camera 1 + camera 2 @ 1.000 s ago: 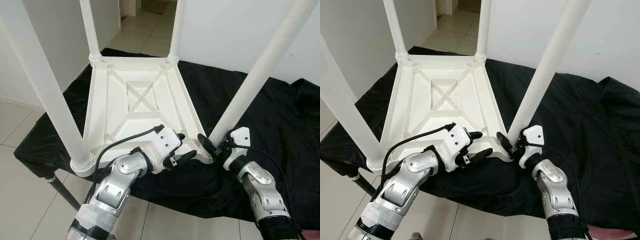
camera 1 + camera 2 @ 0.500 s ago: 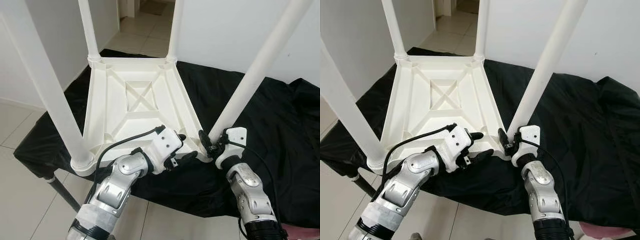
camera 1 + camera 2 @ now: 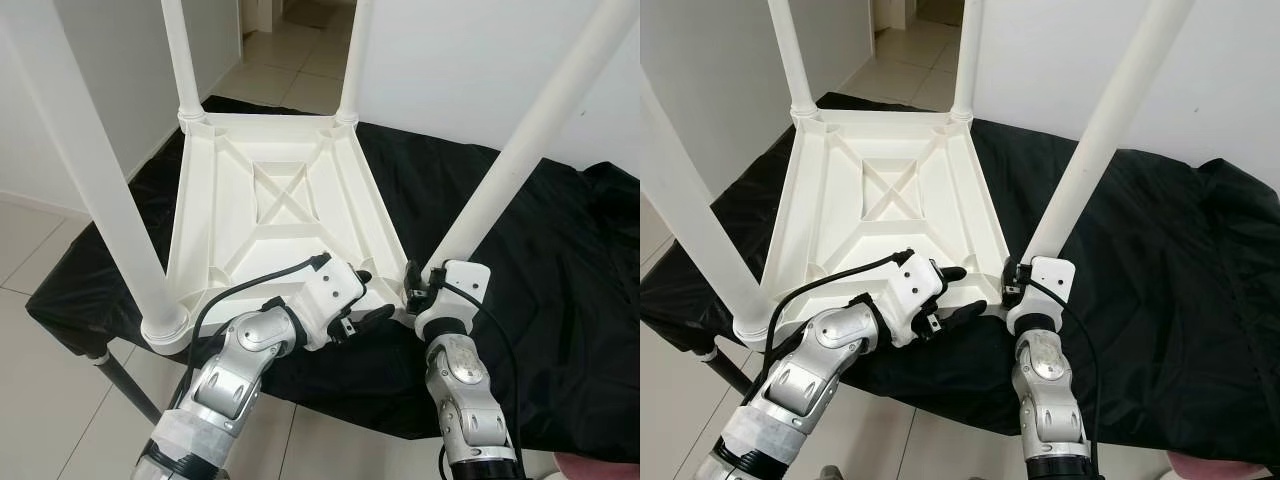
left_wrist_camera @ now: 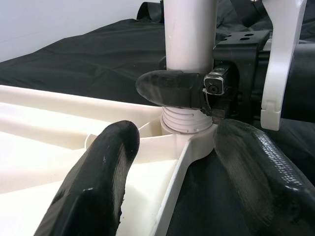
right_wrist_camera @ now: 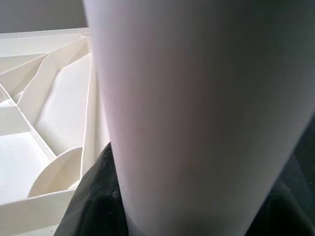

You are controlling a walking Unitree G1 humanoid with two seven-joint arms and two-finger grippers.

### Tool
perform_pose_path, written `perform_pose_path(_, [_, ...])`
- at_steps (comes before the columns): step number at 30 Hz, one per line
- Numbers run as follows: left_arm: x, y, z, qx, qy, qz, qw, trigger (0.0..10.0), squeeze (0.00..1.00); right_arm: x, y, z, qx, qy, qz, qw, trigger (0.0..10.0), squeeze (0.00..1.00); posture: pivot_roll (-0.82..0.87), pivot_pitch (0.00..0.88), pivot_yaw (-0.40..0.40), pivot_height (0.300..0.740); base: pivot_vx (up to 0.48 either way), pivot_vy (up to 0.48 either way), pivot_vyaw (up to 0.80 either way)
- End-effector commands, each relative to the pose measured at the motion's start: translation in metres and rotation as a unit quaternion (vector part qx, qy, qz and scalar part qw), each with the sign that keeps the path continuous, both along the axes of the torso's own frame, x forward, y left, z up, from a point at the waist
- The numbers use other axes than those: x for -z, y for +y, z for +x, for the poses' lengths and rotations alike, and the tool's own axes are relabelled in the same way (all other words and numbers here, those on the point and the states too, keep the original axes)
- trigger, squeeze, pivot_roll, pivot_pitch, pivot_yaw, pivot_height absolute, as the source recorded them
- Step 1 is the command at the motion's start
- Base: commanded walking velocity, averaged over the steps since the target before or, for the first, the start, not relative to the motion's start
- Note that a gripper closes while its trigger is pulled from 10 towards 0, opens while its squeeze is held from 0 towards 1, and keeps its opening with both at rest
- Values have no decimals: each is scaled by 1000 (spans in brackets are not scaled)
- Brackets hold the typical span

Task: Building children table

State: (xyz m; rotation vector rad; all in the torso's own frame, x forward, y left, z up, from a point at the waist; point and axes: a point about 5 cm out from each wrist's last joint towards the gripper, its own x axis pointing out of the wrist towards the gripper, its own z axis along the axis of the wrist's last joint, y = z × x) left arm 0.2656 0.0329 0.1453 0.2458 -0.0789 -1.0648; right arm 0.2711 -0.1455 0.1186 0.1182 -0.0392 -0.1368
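A crumpled black cloth point(image 3: 560, 260) drapes the surface across the middle of the frame, a dark leg point(image 3: 128, 385) shows at lower left over pale floor tiles point(image 3: 40, 400), and white walls point(image 3: 450, 60) and a doorway point(image 3: 290, 40) stand at the top.

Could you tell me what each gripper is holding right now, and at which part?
The right gripper clamps the near-right table leg just above its threaded base. The left gripper straddles the near edge of the upturned tabletop, fingers open.
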Motion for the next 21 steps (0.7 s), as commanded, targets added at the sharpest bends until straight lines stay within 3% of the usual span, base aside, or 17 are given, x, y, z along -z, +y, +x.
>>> perform_pose_path(1, [2, 1, 0, -17, -1, 2, 1000, 10000, 0, 13, 3, -4, 13, 38, 17, 999, 10000, 0, -41, 0, -78, 740, 0, 0, 0])
perform_pose_path(6, [2, 1, 1, -17, -2, 3, 1000, 10000, 0, 13, 2, -4, 10, 38, 12, 999, 10000, 0, -42, 0, -79, 740, 0, 0, 0])
perform_pose_path(7, [2, 1, 1, -18, -3, 3, 1000, 10000, 0, 12, 0, -4, 3, 34, 7, 999, 10000, 1000, -39, 0, -81, 740, 0, 0, 0])
perform_pose_path(15, [2, 1, 0, -18, -3, 3, 1000, 10000, 0, 13, -8, -6, -17, 27, 14, 999, 10000, 1000, -32, 0, -86, 740, 0, 0, 0])
perform_pose_path(16, [3, 2, 0, -19, -2, 5, 1000, 10000, 0, 15, -15, -6, -43, 24, 16, 999, 10000, 247, -26, 0, -88, 740, 0, 0, 0])
perform_pose_path(18, [3, 2, 0, -19, -2, 5, 1000, 10000, 0, 15, -15, -6, -43, 24, 16, 999, 10000, 247, -26, 0, -88, 740, 0, 0, 0])
perform_pose_path(19, [3, 2, 0, -20, -2, 5, 1000, 10000, 0, 16, -22, -6, -68, 20, 11, 997, 10000, 0, -22, 0, -92, 740, 0, 0, 0])
perform_pose_path(21, [3, 3, 0, -22, -2, 6, 1000, 10000, 0, 15, -28, -4, -92, 13, 7, 996, 10000, 0, -20, 0, -95, 740, 0, 0, 0])
